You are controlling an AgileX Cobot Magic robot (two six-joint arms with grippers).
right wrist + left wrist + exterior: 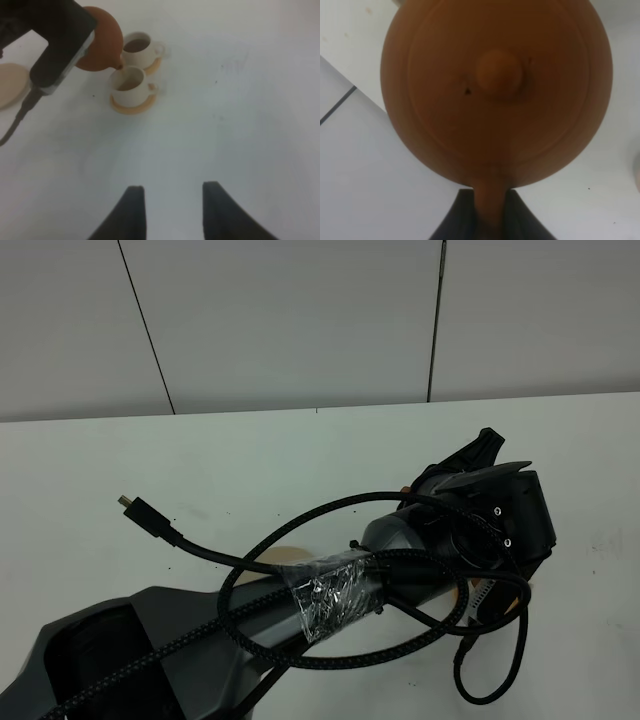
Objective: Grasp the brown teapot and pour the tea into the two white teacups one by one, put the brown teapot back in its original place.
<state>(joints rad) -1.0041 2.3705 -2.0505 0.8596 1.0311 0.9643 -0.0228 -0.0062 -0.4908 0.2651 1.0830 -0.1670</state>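
The brown teapot (495, 90) fills the left wrist view. My left gripper (490, 220) is shut on its loop handle. In the right wrist view the teapot (102, 42) is tilted with its spout over the nearer white teacup (129, 86). Both that cup and the farther white teacup (139, 48) hold dark tea, and each stands on an orange coaster. The pale beige trivet (7, 85) lies bare beside the left arm. My right gripper (170, 210) is open and empty, low over the bare table well short of the cups. In the exterior high view my left arm (480, 510) hides the teapot and the cups.
A loose black cable with a plug end (140, 510) loops over the table beside the left arm. A sliver of the trivet (283, 556) shows under the arm. The table's back edge meets a grey wall (300, 320).
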